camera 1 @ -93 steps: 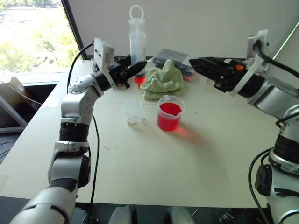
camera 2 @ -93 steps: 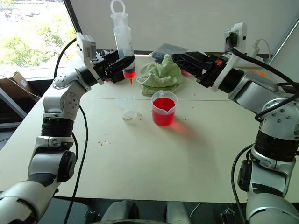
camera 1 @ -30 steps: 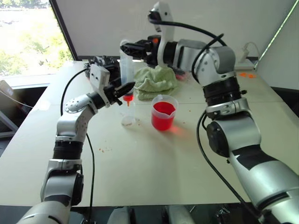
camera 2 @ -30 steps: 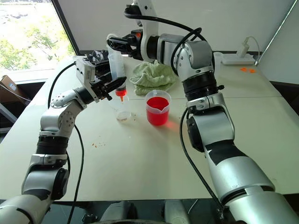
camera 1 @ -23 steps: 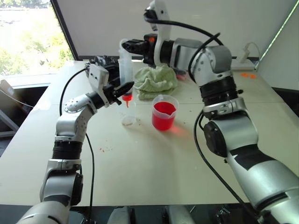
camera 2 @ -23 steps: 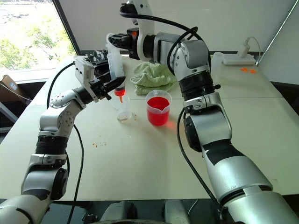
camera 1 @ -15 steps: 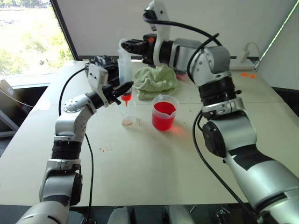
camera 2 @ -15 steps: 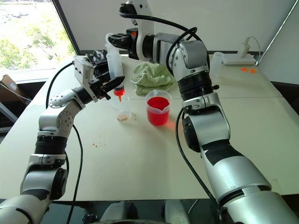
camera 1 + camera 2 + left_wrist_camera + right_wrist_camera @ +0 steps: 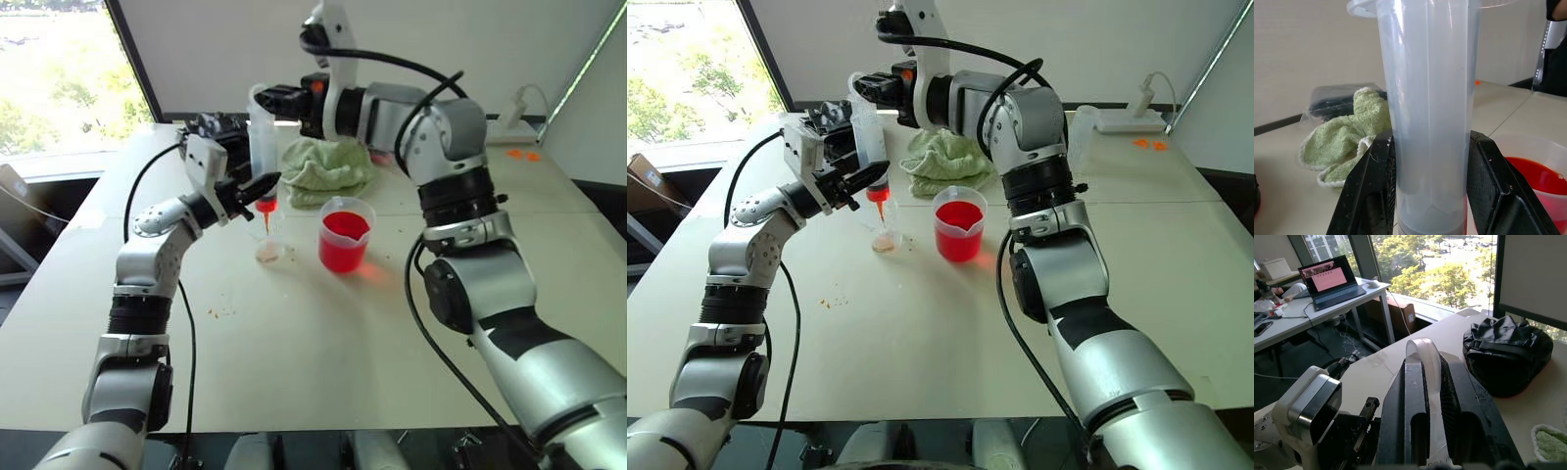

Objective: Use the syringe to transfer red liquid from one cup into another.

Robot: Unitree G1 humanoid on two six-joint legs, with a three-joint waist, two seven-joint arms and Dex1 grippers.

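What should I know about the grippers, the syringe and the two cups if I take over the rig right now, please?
Left gripper: shut on the syringe barrel, held upright, orange-red tip down over the small cup.
Right gripper: shut on the plunger ring at the syringe's top.
Beaker: on the table beside the small cup, holding red liquid.
Green towel lies behind the beaker.
Done: syringe gripped at both ends and placed over the small cup; a thin red stream shows below the tip.
Left: finish pressing the plunger; repeat if more is wanted.
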